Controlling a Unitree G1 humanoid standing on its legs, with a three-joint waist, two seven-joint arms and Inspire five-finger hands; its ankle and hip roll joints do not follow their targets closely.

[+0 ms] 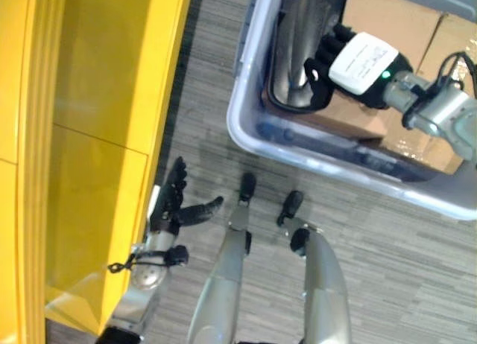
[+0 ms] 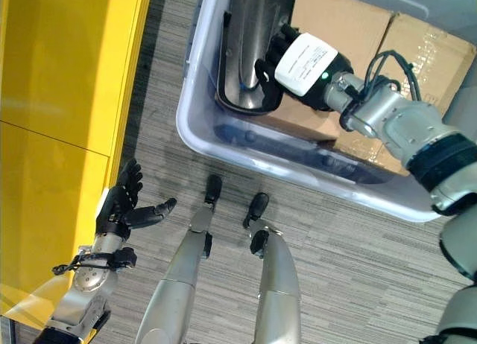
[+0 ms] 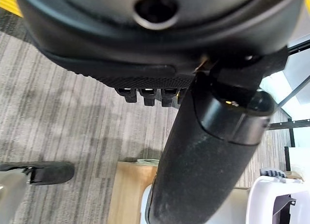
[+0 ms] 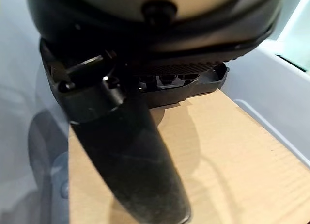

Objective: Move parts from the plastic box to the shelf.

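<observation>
The right hand [image 2: 302,65] reaches for a dark curved glossy part [image 2: 250,46] inside the translucent grey plastic box [image 2: 223,147]; the left hand [image 2: 119,206], fingers released, hangs beside the yellow shelf [image 2: 59,98].

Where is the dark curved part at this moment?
In both eye views the dark curved part lies inside the plastic box, at its left end beside the cardboard boxes, with the right hand on its right edge.

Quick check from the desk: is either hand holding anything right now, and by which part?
The right hand holds nothing yet, its fingers open at the right edge of the dark part in the plastic box. The left hand is open, empty, beside the yellow shelf.
</observation>
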